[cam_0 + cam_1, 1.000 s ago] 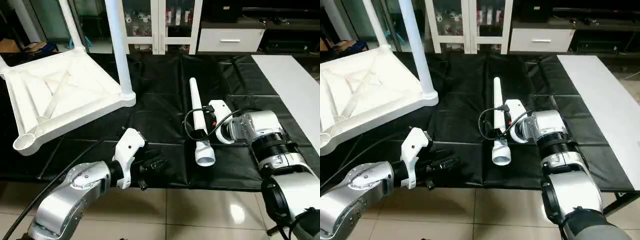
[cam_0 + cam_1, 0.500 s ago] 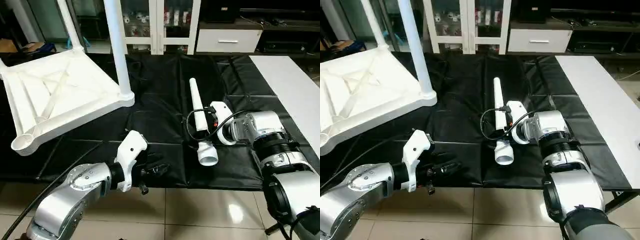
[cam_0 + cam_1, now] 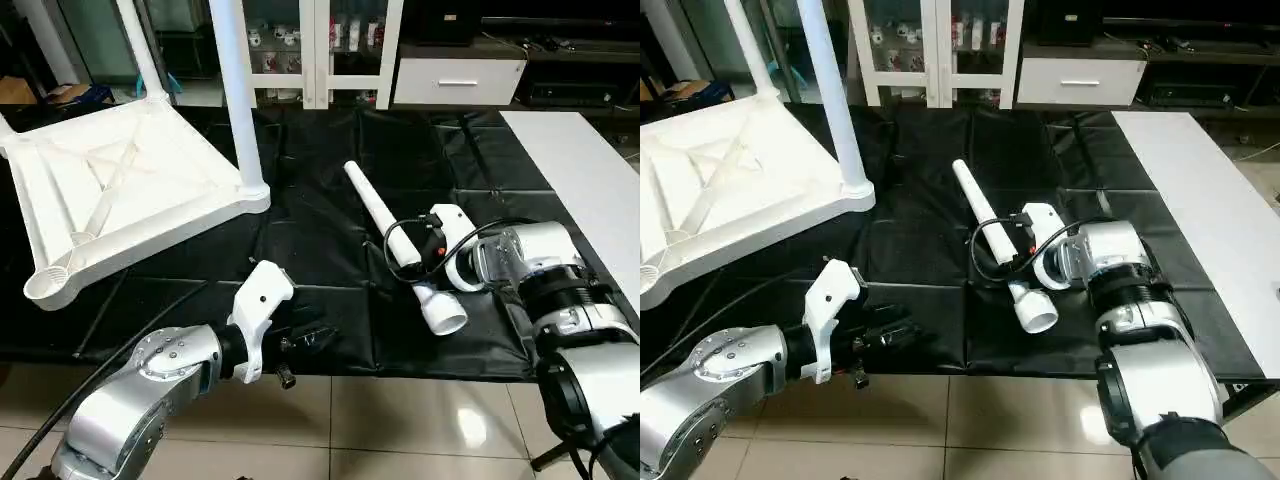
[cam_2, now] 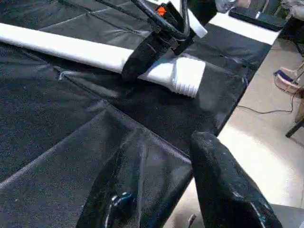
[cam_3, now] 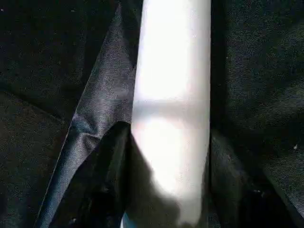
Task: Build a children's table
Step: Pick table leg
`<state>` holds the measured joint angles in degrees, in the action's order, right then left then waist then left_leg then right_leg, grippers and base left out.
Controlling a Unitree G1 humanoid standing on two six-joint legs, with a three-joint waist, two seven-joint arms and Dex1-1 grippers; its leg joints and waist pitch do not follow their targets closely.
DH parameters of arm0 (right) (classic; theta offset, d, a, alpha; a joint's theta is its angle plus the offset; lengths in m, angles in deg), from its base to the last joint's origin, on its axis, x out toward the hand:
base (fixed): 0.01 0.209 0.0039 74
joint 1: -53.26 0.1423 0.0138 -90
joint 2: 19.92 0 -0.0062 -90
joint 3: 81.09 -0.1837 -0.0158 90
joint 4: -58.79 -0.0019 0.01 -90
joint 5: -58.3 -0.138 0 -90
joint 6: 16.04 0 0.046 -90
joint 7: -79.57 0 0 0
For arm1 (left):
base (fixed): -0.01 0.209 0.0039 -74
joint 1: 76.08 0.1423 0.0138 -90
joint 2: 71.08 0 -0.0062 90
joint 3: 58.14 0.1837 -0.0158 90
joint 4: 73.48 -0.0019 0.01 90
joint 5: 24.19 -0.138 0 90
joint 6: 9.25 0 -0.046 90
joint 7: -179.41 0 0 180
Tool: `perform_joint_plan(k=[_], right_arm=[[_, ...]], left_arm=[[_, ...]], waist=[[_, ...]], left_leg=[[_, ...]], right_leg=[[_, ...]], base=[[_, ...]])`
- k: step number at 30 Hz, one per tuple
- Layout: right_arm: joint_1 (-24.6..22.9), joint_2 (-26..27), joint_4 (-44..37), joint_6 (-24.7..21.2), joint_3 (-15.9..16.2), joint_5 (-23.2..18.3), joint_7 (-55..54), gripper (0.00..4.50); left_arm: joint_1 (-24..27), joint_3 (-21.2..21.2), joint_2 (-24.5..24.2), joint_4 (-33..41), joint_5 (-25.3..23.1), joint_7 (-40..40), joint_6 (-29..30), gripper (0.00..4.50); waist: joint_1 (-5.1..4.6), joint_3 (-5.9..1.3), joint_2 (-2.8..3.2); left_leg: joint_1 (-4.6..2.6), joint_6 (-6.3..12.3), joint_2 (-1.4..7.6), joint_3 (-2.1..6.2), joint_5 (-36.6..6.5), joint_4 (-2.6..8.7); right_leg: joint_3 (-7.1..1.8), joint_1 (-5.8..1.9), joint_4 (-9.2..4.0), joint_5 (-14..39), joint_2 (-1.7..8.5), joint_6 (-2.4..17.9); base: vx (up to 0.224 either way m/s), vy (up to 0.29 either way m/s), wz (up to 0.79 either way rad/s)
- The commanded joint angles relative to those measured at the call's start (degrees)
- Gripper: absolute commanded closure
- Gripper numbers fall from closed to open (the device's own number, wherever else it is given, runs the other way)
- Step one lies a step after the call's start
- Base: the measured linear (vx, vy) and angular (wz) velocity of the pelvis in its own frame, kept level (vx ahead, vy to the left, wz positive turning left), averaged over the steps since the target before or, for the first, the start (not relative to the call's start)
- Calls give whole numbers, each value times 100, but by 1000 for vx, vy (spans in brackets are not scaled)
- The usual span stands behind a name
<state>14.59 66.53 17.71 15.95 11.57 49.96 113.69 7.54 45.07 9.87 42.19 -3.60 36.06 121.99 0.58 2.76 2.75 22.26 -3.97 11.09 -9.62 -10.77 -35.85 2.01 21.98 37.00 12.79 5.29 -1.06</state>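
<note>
The children's table tabletop (image 3: 130, 190) lies upside down at the left on the black cloth, ribbed side up. One white leg (image 3: 232, 90) stands upright in its near right corner socket, and another leg (image 3: 140, 50) stands behind it. A loose leg (image 3: 385, 225) lies slanted on the cloth, thick threaded end (image 3: 445, 312) nearest me. My right gripper (image 3: 408, 256) is shut on this leg near that end, and both fingers (image 5: 102, 185) press its sides. My left gripper (image 3: 300, 342) hovers open over the cloth's front edge with nothing between its fingers (image 4: 223, 190).
The black cloth (image 3: 320, 170) covers the low work surface. A white board (image 3: 590, 170) lies along its right side. A white glass-door cabinet (image 3: 320, 40) and a white drawer unit (image 3: 455, 80) stand behind. Tiled floor (image 3: 400, 430) lies in front.
My right gripper has closed on the loose leg and swung it: the thick end moved right, the thin tip moved left. The left arm has stayed put.
</note>
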Motion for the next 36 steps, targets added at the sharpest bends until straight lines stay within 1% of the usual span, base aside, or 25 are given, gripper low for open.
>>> perform_joint_plan(k=[1,2,3,4,7,8,11,12,14,15,16,17,18,20,21,22,23,24,26,28,29,30,31,32,36], right_arm=[[-71,-64,-114,8,50,40,36,260],[-138,-124,-277,15,20,0,68,262],[-170,-162,-367,-1,17,-15,96,263],[-275,-227,-704,-12,-119,-136,129,263],[-358,-270,-962,-60,-182,-206,153,264],[-460,-278,-1213,-1,-264,-279,173,264],[-662,-243,-1713,223,-546,-472,178,264],[-822,-163,-2083,634,-823,-642,174,264],[-1122,-46,-2762,1183,-1139,-1017,452,264],[-1122,-46,-2762,1183,-1139,-1017,452,264],[-1259,6,-3088,1235,-1218,-1215,628,264],[-1438,33,-3505,1192,-1222,-1411,847,264],[-1631,58,-3933,1189,-1178,-1620,1132,264],[-2000,119,-4800,885,-1048,-2171,1704,264],[-2070,126,-4979,800,-999,-2275,1778,265],[-2139,139,-5122,771,-969,-2383,1813,265],[-2181,144,-5226,731,-934,-2460,1842,265],[-2262,134,-5400,704,-848,-2592,1917,265],[-2336,117,-5549,696,-758,-2686,1988,265],[-2394,124,-5696,682,-701,-2742,2022,265],[-2394,124,-5696,682,-701,-2742,2022,265],[-2417,135,-5786,637,-697,-2775,2035,265],[-2417,135,-5786,637,-697,-2775,2035,265],[-2423,132,-5830,600,-691,-2808,2031,265],[-2432,98,-5830,591,-655,-2844,2024,265]], left_arm=[[-58,-121,-12,108,39,-46,48,284],[-57,-162,5,122,70,-70,69,284],[-54,-184,7,140,97,-72,80,284],[-76,-302,85,166,212,-108,104,284],[-120,-418,182,168,353,-131,127,284],[-190,-552,311,148,483,-198,145,266],[-382,-927,666,67,796,-474,265,235],[-539,-1246,965,-31,1061,-750,369,223],[-706,-1537,1214,-92,1363,-949,465,214],[-706,-1537,1214,-92,1363,-949,465,200],[-767,-1591,1267,-99,1474,-972,476,200],[-857,-1658,1355,-122,1581,-1028,492,192],[-980,-1725,1456,-181,1663,-1110,504,176],[-1352,-1924,1726,-356,1853,-1400,572,168],[-1434,-1961,1773,-380,1889,-1442,599,150],[-1500,-2003,1818,-386,1924,-1485,659,141],[-1552,-2032,1841,-411,1913,-1544,693,141],[-1643,-2082,1868,-478,1908,-1646,746,123],[-1759,-2220,1952,-589,2019,-1804,727,115],[-1937,-2463,2101,-709,2288,-2053,708,101],[-1937,-2463,2101,-709,2288,-2053,708,93],[-2050,-2654,2225,-734,2605,-2185,771,77],[-2050,-2654,2225,-734,2605,-2185,771,69],[-2123,-2786,2314,-714,2872,-2250,830,64],[-2128,-2848,2367,-619,3110,-2226,892,63]], waist=[[16,-342,-58],[24,-340,-68],[28,-343,-55],[45,-346,-58],[61,-345,-67],[67,-349,-45],[80,-349,-58],[104,-347,-72],[131,-355,-85],[130,-362,-84],[116,-360,-81],[116,-360,-81],[148,-356,-66],[168,-373,-61],[169,-372,-64],[174,-372,-67],[167,-364,-77],[160,-350,-71],[153,-345,-92],[163,-341,-79],[168,-346,-79],[162,-341,-94],[169,-348,-84],[170,-346,-100],[184,-356,-93]], left_leg=[[-94,-80,93,-27,-1178,445],[-91,-70,94,-28,-1147,447],[-93,-72,96,-26,-1122,446],[-99,-72,95,-31,-1098,440],[-93,-53,89,-36,-1041,440],[-95,-48,90,-30,-1043,441],[-102,-44,95,-37,-1057,438],[-102,-25,94,-57,-1087,437],[-98,26,92,-49,-1039,432],[-91,92,88,-32,-1003,436],[-78,130,80,-25,-939,439],[-78,130,80,-25,-939,439],[-96,203,95,-34,-897,436],[-105,282,98,-26,-835,432],[-84,304,99,-3,-775,444],[-87,305,101,0,-773,449],[-80,285,100,0,-784,452],[-88,217,102,-2,-901,458],[-81,173,94,-3,-924,462],[-86,110,90,-8,-914,463],[-99,82,88,-7,-925,456],[-79,92,87,1,-913,466],[-82,80,84,0,-887,454],[-79,100,87,-2,-832,455],[-73,156,84,-4,-625,446]], right_leg=[[-129,-174,-461,792,129,1457],[-132,-177,-462,791,129,1457],[-131,-176,-457,765,127,1462],[-134,-182,-460,707,126,1449],[-139,-184,-460,631,119,1459],[-137,-189,-454,633,122,1467],[-149,-192,-463,567,120,1476],[-161,-191,-472,588,129,1450],[-161,-202,-487,567,131,1410],[-148,-208,-471,557,121,1386],[-140,-214,-471,562,111,1370],[-140,-214,-471,562,111,1370],[-160,-214,-492,432,101,1308],[-152,-218,-474,236,89,1311],[-143,-236,-462,169,102,1346],[-141,-231,-471,194,107,1358],[-141,-230,-472,252,114,1367],[-146,-219,-496,510,123,1351],[-151,-219,-518,669,119,1284],[-157,-212,-531,742,122,1271],[-157,-200,-530,741,119,1276],[-152,-213,-528,747,123,1255],[-151,-216,-513,733,130,1257],[-152,-215,-519,676,127,1250],[-144,-218,-502,515,124,1233]], base=[[0,0,0],[0,0,0],[0,0,0],[0,0,0],[0,0,0],[0,0,0],[0,0,0],[0,0,0],[0,0,0],[0,0,0],[0,0,0],[0,0,0],[0,0,0],[0,0,0],[0,0,0],[0,0,0],[0,0,0],[0,0,0],[0,0,0],[0,0,0],[0,0,0],[0,0,0],[0,0,0],[0,0,0],[0,0,0]])
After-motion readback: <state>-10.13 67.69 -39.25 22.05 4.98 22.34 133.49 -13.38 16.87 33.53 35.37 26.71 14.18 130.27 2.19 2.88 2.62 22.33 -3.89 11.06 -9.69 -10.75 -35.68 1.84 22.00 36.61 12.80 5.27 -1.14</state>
